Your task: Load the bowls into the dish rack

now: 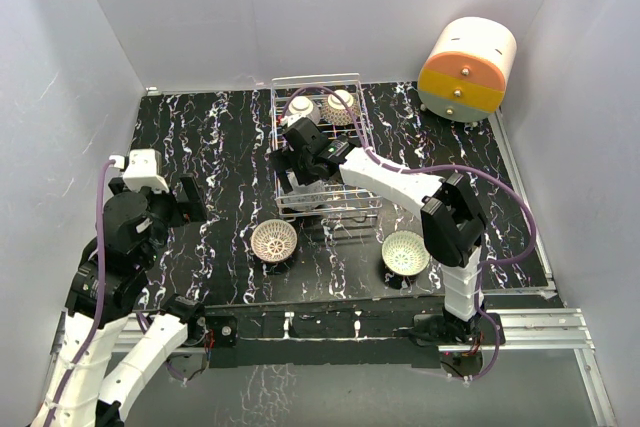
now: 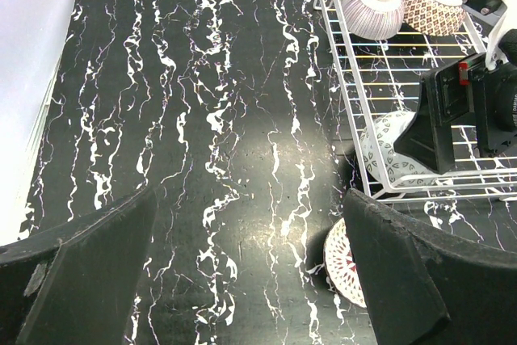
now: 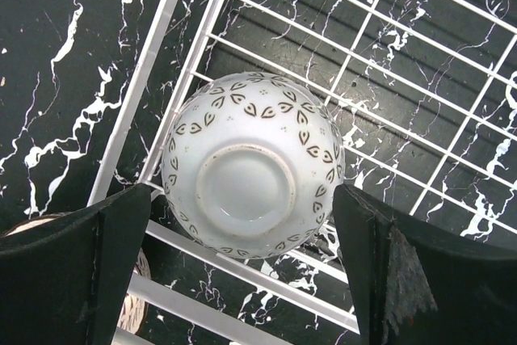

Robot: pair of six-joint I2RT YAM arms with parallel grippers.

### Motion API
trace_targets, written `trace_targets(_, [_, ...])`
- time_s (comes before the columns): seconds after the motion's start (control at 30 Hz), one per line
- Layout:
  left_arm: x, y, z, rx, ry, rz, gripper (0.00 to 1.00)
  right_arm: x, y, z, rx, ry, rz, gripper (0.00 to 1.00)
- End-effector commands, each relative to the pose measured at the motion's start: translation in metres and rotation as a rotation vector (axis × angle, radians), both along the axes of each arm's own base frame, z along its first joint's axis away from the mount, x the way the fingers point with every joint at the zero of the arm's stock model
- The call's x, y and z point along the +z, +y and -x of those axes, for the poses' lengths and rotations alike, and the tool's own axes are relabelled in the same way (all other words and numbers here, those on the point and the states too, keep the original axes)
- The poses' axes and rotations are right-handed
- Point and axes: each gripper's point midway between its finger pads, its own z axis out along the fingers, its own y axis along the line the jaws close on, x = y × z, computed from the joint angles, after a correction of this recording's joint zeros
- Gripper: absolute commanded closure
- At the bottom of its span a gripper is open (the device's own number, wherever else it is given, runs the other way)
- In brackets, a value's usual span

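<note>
Three bowls in rack (image 1: 315, 78), two on table (image 1: 210, 147).
- Rack, upper centre of top view: far-left bowl (image 1: 300, 107) and far-right bowl (image 1: 340, 105) at the back. Upturned bowl (image 3: 254, 159) at near-left corner, foot ring up.
- R claw (image 3: 242, 199): jaws apart, one either side of upturned bowl, no contact seen, not gripping.
- L claw (image 2: 250, 199): jaws apart, empty, over table at left.
- Loose: lattice bowl (image 1: 274, 240) lower centre; 2nd bowl (image 1: 405, 252) lower right.
- Step, prob.: release of bowl no. 3.
- Next, prob.: R claw lifts straight up, clear of wires.
</note>
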Motion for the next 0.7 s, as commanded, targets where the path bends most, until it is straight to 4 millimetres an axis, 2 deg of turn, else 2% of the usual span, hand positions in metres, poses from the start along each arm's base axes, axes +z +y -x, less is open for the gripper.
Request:
trace_targets(0.0, [0.002,0.003,0.003,0.009,-0.009,0.0,0.03,0.032,0.008,-0.013,-0.023,-0.096,-0.073,0.01])
trace_targets(0.13, [0.002,0.003,0.003,0.009,-0.007,-0.001,0.03,0.058,0.004,-0.02,-0.049,-0.163,-0.09,0.01])
trace_targets(0.27, [0.003,0.002,0.002,0.006,-0.008,-0.002,0.03,0.095,-0.014,-0.023,-0.11,-0.239,-0.096,0.01])
trace_targets(0.3, [0.004,0.002,0.001,0.005,-0.008,-0.005,0.03,0.109,-0.022,-0.022,-0.132,-0.262,-0.104,0.01])
trace_targets(0.33, [0.005,0.002,0.001,0.004,-0.009,-0.005,0.03,0.113,-0.03,-0.021,-0.153,-0.263,-0.099,0.01])
trace_targets(0.37, [0.006,0.001,0.001,0.003,-0.011,-0.005,0.03,0.129,-0.042,-0.017,-0.182,-0.277,-0.119,0.01])
trace_targets(0.4, [0.006,0.001,0.0,0.0,-0.014,-0.004,0.03,0.135,-0.053,-0.013,-0.209,-0.274,-0.132,0.01])
trace_targets(0.47, [0.007,-0.001,-0.002,-0.008,-0.018,-0.001,0.03,0.139,-0.077,-0.003,-0.268,-0.252,-0.147,0.01])
trace_targets(0.53, [0.007,-0.003,-0.004,-0.016,-0.022,0.0,0.03,0.134,-0.107,0.011,-0.331,-0.222,-0.137,0.01])
trace_targets(0.67, [0.003,-0.01,-0.009,-0.043,-0.018,-0.005,0.03,0.136,-0.154,0.05,-0.409,-0.166,-0.135,0.01])
